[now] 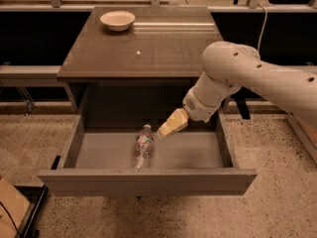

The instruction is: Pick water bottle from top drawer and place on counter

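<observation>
The water bottle [143,147] lies on its side on the floor of the open top drawer [148,181], a little left of the middle of the frame. Its long axis runs front to back, with the cap end pointing up the frame toward the cabinet. The gripper [164,130] hangs inside the drawer opening just right of that cap end and slightly higher in the frame, its pale tip angled down and left at the bottle's neck. Whether it is spread or closed up I can't make out from where I stand. By my reckoning the bottle sits down and left of the tip, so the grasp would have to straddle it across its width. The counter [148,48] above carries a bowl [118,20] at upper left.
</observation>
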You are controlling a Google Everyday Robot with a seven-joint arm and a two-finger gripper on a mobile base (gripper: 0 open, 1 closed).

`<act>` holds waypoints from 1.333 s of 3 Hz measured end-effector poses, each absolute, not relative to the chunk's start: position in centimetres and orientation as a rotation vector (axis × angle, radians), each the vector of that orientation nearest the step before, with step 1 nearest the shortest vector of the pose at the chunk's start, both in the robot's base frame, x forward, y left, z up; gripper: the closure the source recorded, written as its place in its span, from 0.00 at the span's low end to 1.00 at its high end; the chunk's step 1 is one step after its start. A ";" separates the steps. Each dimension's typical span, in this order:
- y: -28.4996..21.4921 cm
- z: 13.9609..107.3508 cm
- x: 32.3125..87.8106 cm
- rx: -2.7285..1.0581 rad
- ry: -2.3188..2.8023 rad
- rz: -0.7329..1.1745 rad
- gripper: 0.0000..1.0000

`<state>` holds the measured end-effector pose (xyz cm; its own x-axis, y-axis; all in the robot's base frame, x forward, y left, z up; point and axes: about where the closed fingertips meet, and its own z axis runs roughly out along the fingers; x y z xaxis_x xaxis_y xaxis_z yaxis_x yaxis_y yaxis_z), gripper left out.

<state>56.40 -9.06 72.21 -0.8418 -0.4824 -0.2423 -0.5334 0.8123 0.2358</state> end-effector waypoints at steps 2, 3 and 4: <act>-3.6 68.8 56.9 -0.616 2.895 0.486 0.00; 0.1 66.2 57.3 -0.523 2.946 0.530 0.00; 3.3 62.3 57.6 -0.385 3.023 0.525 0.02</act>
<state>57.59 3.28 62.27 -0.9679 -0.2346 -0.0902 -0.2513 0.9115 0.3255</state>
